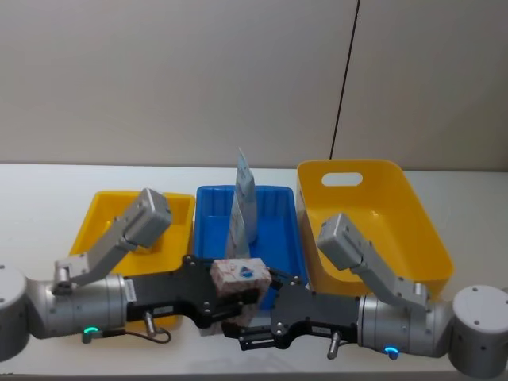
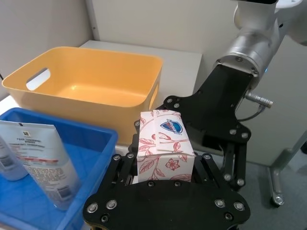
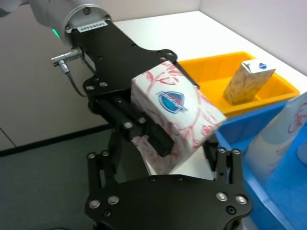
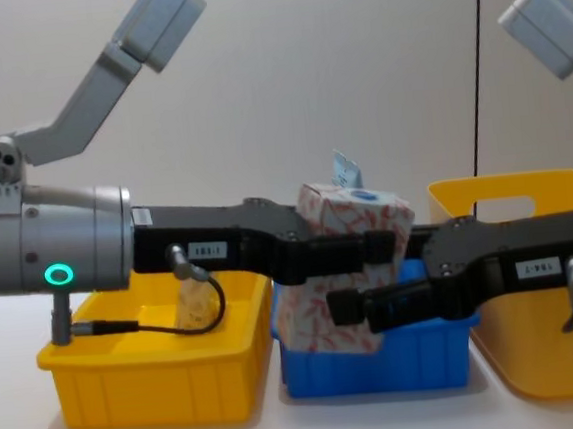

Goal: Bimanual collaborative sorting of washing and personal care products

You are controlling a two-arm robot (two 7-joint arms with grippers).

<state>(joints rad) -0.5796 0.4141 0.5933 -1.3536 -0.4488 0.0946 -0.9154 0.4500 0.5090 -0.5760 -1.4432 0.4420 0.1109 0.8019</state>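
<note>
Three plastic bins stand in a row on a white table: a low yellow bin at left, a blue bin in the middle, a taller yellow bin with a handle slot at right. A beige wall rises behind.

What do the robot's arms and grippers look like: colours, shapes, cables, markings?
Both arms are silver cylinders with pale grey boxy links. The left arm has a green ring light and a looping black cable; the right arm shows a blue light. The left gripper and right gripper are black, studded with silver bolts.
</note>
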